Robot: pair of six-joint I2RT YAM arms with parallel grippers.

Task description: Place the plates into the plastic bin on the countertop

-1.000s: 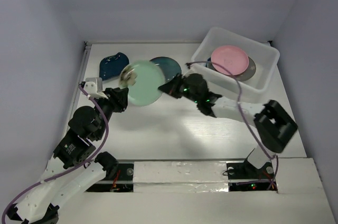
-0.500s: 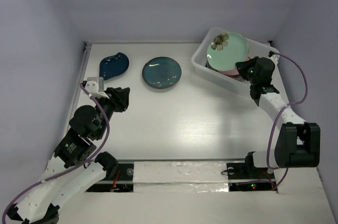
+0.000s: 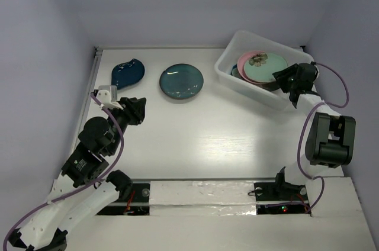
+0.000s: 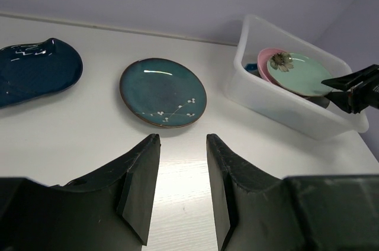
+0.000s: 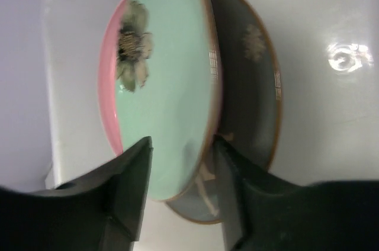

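The plastic bin (image 3: 249, 89) stands at the back right of the countertop (image 3: 207, 138). Inside it a pale green plate (image 3: 266, 67) with a flower print lies on a pink plate (image 3: 243, 60) and a grey plate (image 5: 249, 67). My right gripper (image 3: 284, 77) is at the bin's right side, open, its jaws straddling the green plate's (image 5: 172, 85) near rim. A dark teal plate (image 3: 181, 81) and a navy leaf-shaped dish (image 3: 127, 73) lie on the counter. My left gripper (image 3: 137, 110) hovers open and empty, short of the teal plate (image 4: 163, 91).
The white side walls close in the counter on the left and right. A taped white strip (image 3: 201, 195) runs along the front edge between the arm bases. The right arm's cable (image 3: 331, 82) loops beside the bin.
The right arm carried the pale green plate from mid-counter to the bin, laid it on the pink plate, and its jaws opened. The left arm stayed still.
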